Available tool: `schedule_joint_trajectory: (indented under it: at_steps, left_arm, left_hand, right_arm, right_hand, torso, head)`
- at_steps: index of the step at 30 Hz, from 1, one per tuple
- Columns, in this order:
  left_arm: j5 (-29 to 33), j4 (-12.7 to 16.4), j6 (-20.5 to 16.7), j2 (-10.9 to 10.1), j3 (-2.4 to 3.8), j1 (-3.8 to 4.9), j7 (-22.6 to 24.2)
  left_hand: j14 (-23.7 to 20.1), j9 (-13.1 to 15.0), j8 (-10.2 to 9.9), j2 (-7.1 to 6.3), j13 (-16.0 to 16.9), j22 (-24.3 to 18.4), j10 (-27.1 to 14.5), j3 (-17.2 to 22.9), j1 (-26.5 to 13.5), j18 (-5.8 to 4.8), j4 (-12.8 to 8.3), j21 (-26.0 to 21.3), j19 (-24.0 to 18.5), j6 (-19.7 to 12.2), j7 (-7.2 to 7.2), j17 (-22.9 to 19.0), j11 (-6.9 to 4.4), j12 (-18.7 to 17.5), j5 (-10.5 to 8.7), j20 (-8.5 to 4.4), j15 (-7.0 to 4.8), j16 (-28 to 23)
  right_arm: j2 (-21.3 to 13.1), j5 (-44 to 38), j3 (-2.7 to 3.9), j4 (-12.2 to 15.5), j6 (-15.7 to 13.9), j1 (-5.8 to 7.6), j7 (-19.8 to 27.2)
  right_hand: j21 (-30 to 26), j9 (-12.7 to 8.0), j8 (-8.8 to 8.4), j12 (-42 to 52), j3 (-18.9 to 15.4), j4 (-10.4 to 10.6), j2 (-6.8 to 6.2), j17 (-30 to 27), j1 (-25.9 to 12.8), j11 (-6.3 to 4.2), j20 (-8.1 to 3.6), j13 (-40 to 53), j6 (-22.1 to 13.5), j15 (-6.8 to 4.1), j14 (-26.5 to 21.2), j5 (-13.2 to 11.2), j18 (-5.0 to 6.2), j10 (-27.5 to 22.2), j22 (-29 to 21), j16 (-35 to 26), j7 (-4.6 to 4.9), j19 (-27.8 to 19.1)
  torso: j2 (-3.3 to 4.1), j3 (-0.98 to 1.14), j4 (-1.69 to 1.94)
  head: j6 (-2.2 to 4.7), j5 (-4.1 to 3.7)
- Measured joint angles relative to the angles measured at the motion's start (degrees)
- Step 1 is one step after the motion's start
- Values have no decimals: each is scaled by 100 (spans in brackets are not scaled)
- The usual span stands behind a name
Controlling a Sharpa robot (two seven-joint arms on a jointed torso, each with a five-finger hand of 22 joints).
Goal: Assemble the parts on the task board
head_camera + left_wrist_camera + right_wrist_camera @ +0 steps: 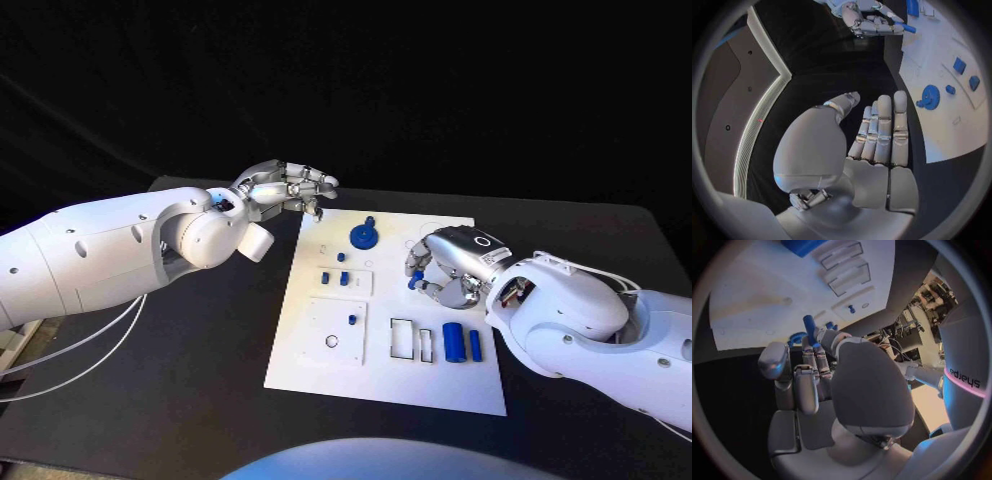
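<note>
The white task board [329,372] lies mid-table. On it are a blue gear [365,237], two small blue blocks [345,278] and two blue cylinders [462,343] beside empty slots. My right hand [444,265] hovers over the board's right side and pinches a short blue peg [809,325] at its fingertips; the peg [904,27] also shows in the left wrist view. My left hand [289,188] hangs over the table just off the board's far left corner. Its fingers [882,130] are stretched out with nothing in them, and the gear [929,95] lies off to their side.
A tiny blue pin [353,320] stands in the square plate on the board's left half. Black table surrounds the board on all sides, with white cables [72,350] trailing off the left edge.
</note>
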Motion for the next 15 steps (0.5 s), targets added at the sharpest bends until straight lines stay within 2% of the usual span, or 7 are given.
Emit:
schedule_joint_trajectory:
  at_steps: [5,15]
  left_arm:
    - [0,-10,3,21,0,-1,-1]
    - [0,-29,14,78,-1,-1,-2]
  left_hand:
    - [0,0,0,0,0,-6,0,0,0,0,0,-21,0,-41,0,-6,0,0,0,0,0,0]
    - [0,4,0,0,1,-6,0,0,0,0,0,-22,0,-41,0,-7,0,0,0,0,0,0]
  right_arm:
    - [205,59,8,139,-45,-14,9]
    - [814,164,7,207,-179,-290,148]
  right_hand:
    - [26,8,0,0,38,-38,9,0,-9,0,0,0,0,0,0,36,0,0,0,0,0,0]
    - [26,35,0,-2,118,-150,7,-1,-115,-1,1,0,0,0,0,118,0,-2,-1,-1,0,-1]
  torso:
    - [1,3,-3]
    - [5,3,3]
  head:
    - [1,12]
    - [40,40]
